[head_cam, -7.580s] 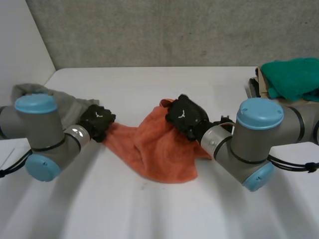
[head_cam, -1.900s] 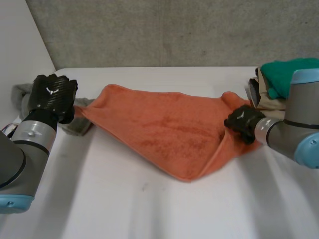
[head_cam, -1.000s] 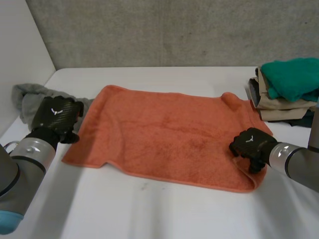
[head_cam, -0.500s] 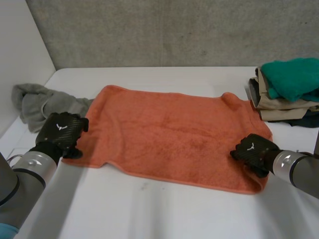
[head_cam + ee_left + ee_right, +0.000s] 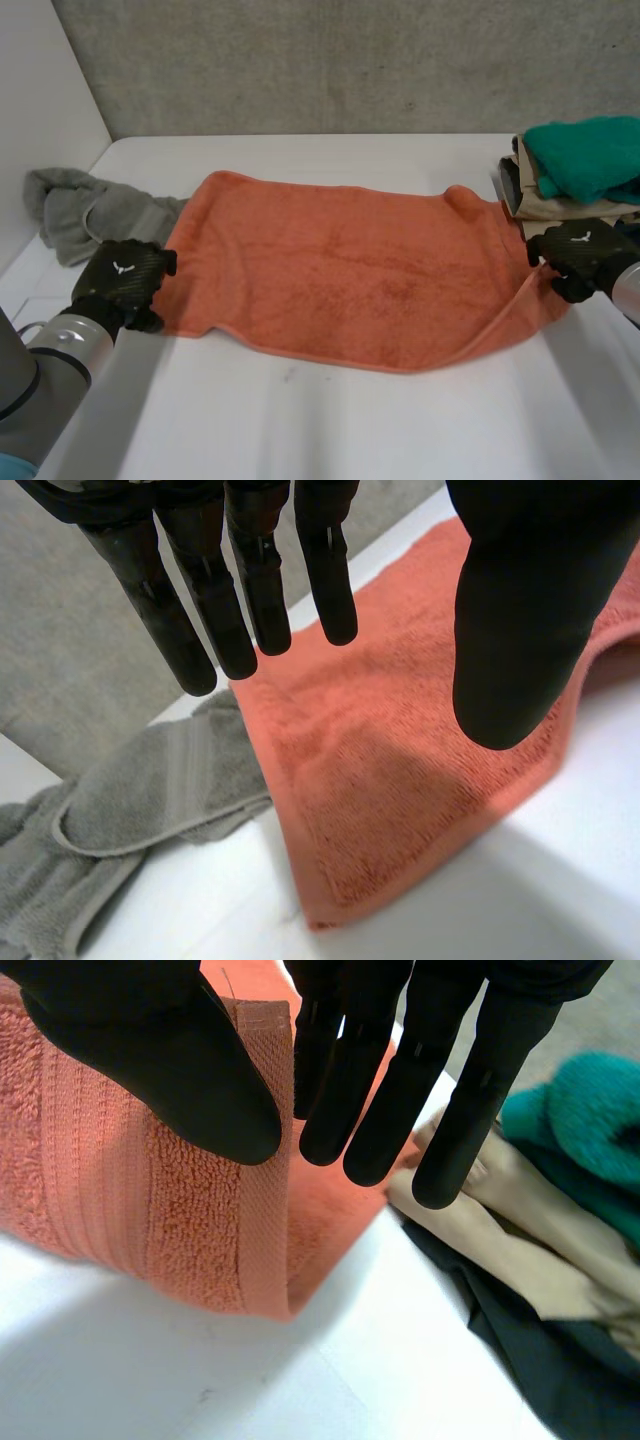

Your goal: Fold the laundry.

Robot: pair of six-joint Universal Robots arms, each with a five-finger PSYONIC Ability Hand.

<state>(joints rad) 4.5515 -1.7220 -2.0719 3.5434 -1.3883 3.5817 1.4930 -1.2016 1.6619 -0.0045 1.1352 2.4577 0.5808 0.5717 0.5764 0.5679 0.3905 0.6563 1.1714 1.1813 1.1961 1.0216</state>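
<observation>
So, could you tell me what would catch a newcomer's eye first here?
The orange towel lies spread flat across the middle of the white table. The left hand hangs open over its near left corner, while the right hand pinches its lifted right edge, beside the stack of folded clothes.

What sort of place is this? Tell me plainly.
Probably a robotics lab or test bench set up for laundry folding: a white table against a grey wall, an orange towel spread out, and a stack of folded clothes beside it.
</observation>
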